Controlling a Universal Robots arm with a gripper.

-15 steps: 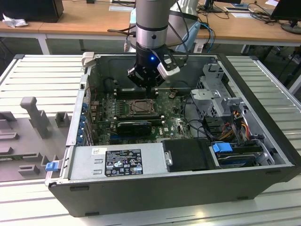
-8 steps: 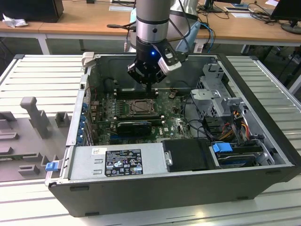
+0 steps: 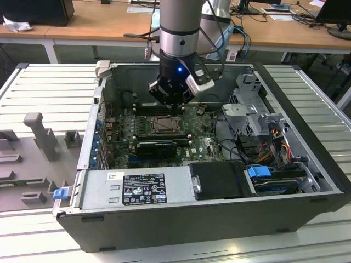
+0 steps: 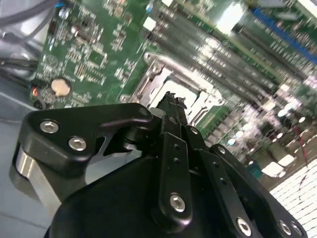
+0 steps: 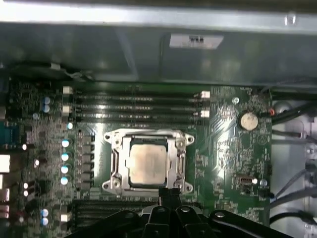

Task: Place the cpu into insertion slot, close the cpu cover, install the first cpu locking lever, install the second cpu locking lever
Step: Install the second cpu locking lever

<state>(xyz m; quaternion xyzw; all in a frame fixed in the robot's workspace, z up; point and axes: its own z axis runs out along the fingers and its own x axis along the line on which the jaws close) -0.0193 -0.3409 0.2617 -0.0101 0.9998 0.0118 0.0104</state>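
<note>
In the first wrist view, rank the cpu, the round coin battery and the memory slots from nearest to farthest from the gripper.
1. cpu, seated in the socket just past the gripper.
2. memory slots, on either side of the socket.
3. coin battery, off to one side on the motherboard.

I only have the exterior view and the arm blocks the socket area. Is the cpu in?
Observer: Yes. In the first wrist view the cpu lies flat and seated, metal top up.
Operator: Cover?
Observer: The cpu cover looks lowered, framing the chip through its window.
Operator: Hand?
Observer: The hand has its tips at the cover's edge, beside the chip. In the second wrist view the fingers look pressed together.
</note>
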